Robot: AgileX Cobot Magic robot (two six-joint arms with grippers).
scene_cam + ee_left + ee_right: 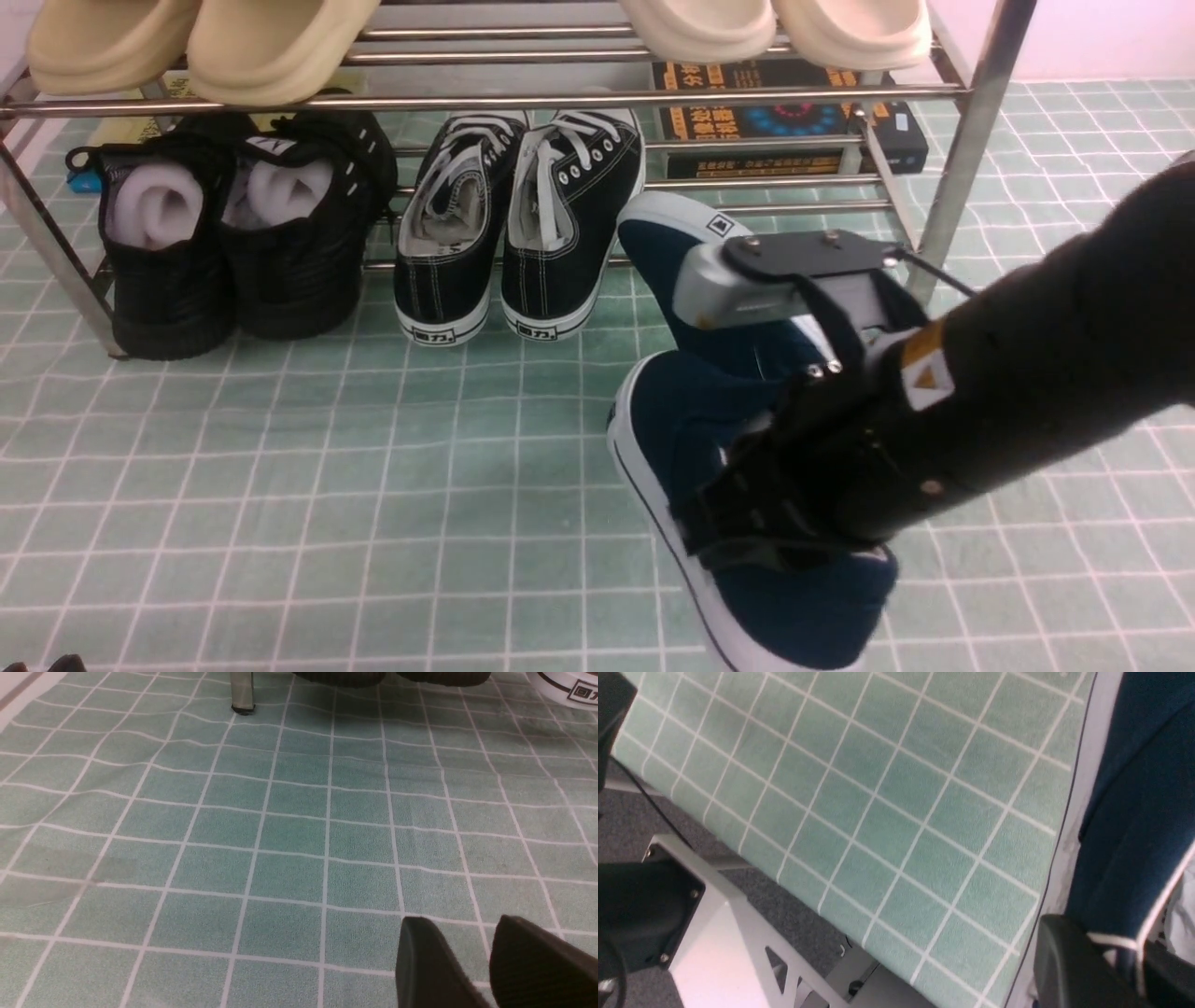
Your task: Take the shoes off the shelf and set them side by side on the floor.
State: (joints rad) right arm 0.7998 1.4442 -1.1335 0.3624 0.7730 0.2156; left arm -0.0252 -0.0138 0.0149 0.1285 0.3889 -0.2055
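Carefully now: your right gripper (1134, 961) pinched the navy shoe's (691, 420) collar, so you needed to lower it flat onto the floor (373, 467)

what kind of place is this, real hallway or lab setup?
Probably a lab mock-up of an entryway: a metal shoe rack holding black lace-up sneakers stands on a green grid-printed cloth, which ends at grey carpet beside a metal frame.

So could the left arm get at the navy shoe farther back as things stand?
Probably not: the right arm, holding the nearer navy shoe, hangs across the farther navy shoe, leaving only one end showing; the left gripper sits far left.
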